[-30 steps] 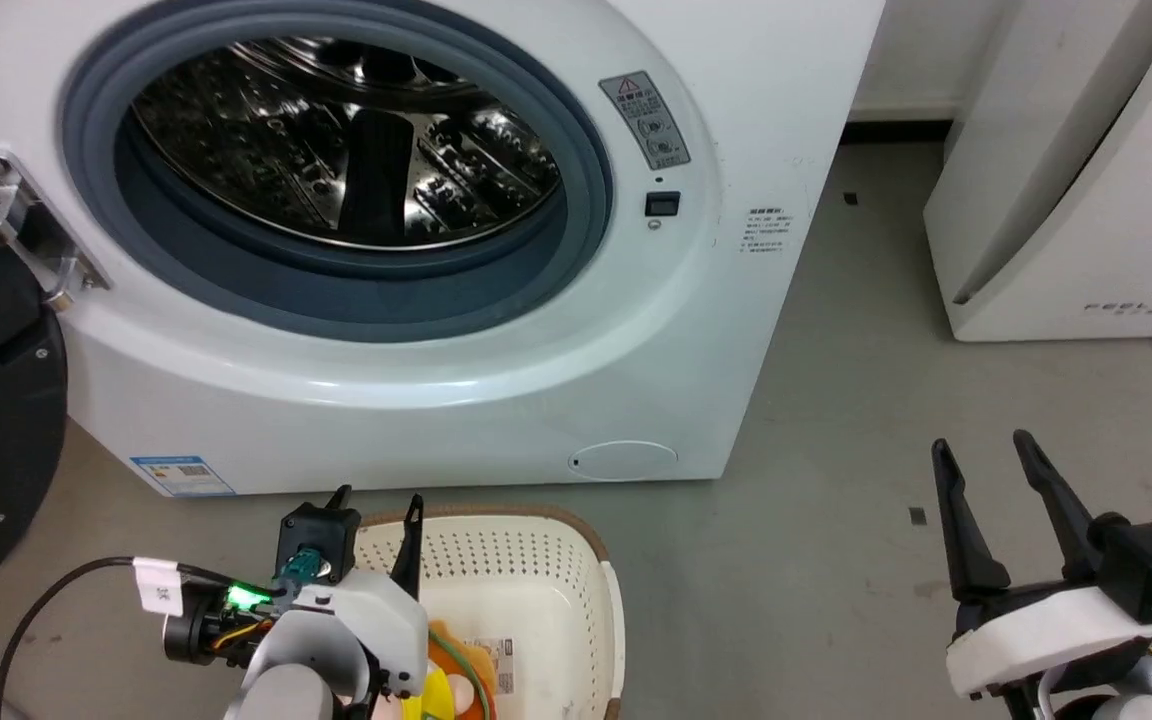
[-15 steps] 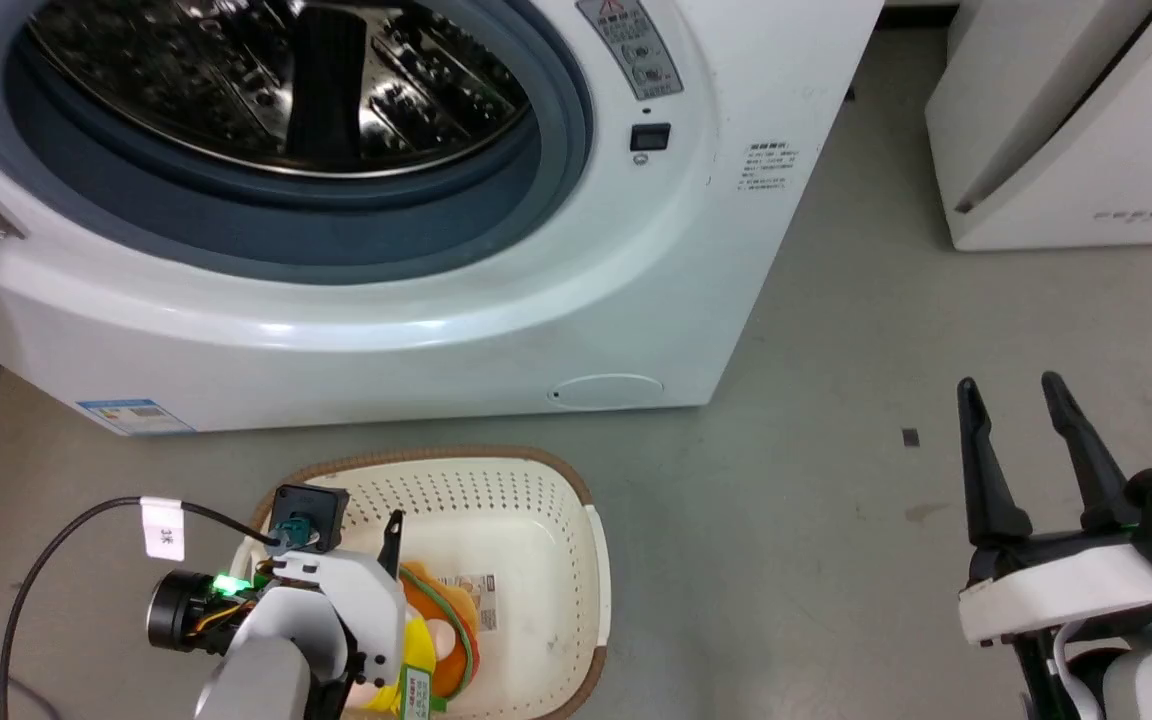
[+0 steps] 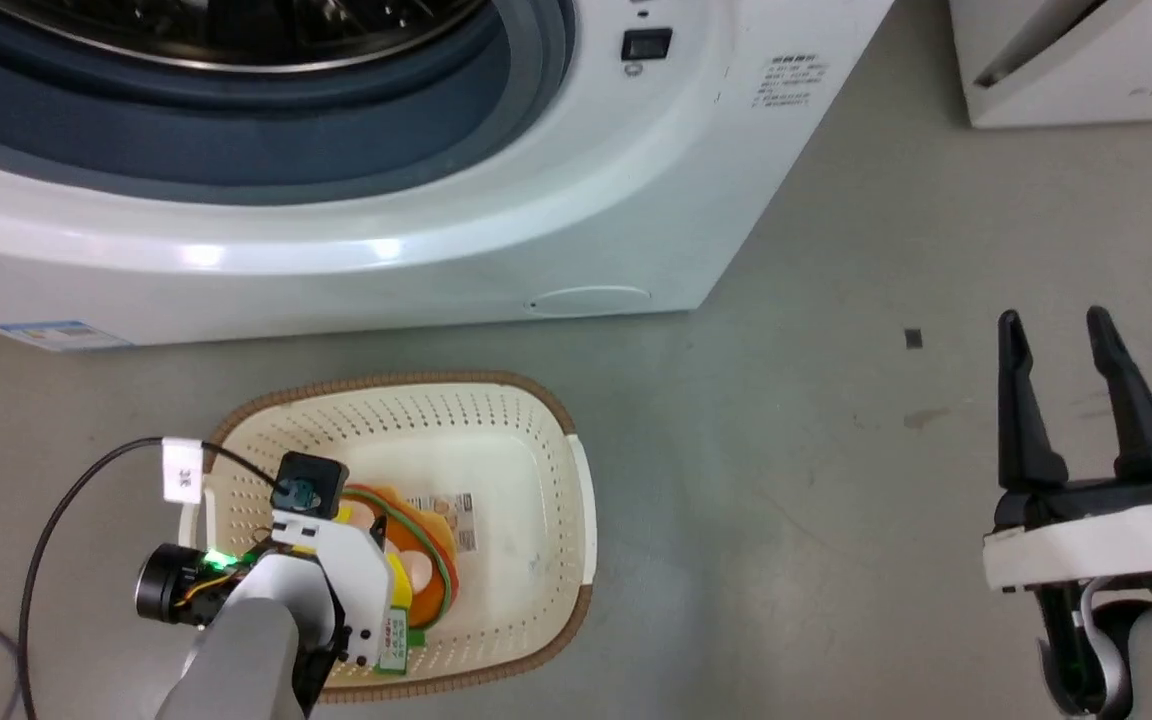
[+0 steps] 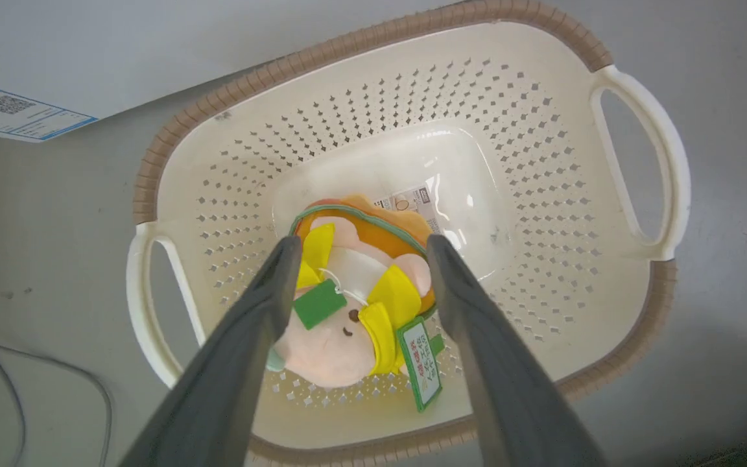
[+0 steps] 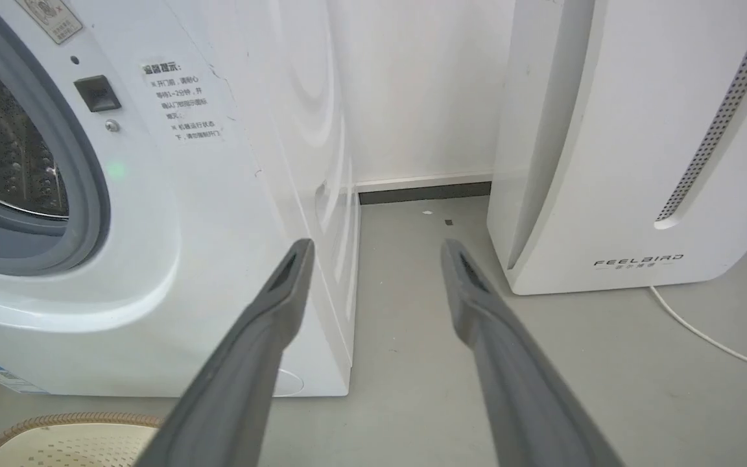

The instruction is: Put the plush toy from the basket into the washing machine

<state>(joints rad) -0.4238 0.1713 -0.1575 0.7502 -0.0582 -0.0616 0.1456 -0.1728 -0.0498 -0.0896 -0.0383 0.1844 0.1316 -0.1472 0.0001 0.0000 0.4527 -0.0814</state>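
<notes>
Laundry gear sets the scene: the large white front-loading washing machine [image 3: 456,250] stands at the top of the head view, its round grey-gasketed mouth uncovered, so the way in looks free for a drop. A white FEELBIRD-branded appliance [image 5: 607,162] stands beside it, apart from the job. On the grey floor just in front of the washer sits the cream-white perforated plastic basket with a brown woven-look rim [image 4: 360,52], probably set close so the carry is short.

The left gripper [image 4: 362,243] hangs over the basket with its two long dark fingers spread, one on each side of the toy and touching nothing I can make out; that straddle suits a straight descent and squeeze. The right gripper [image 3: 1053,325] is also parted and empty, held well off to the side, likely to keep clear.

The small soft plush toy with pink face, yellow clothes and orange burger-like hat [image 4: 347,305] lies on the basket bottom, partly covering the printed label. Its green-white hang tag [image 4: 422,363] trails loose and could snag a finger.
</notes>
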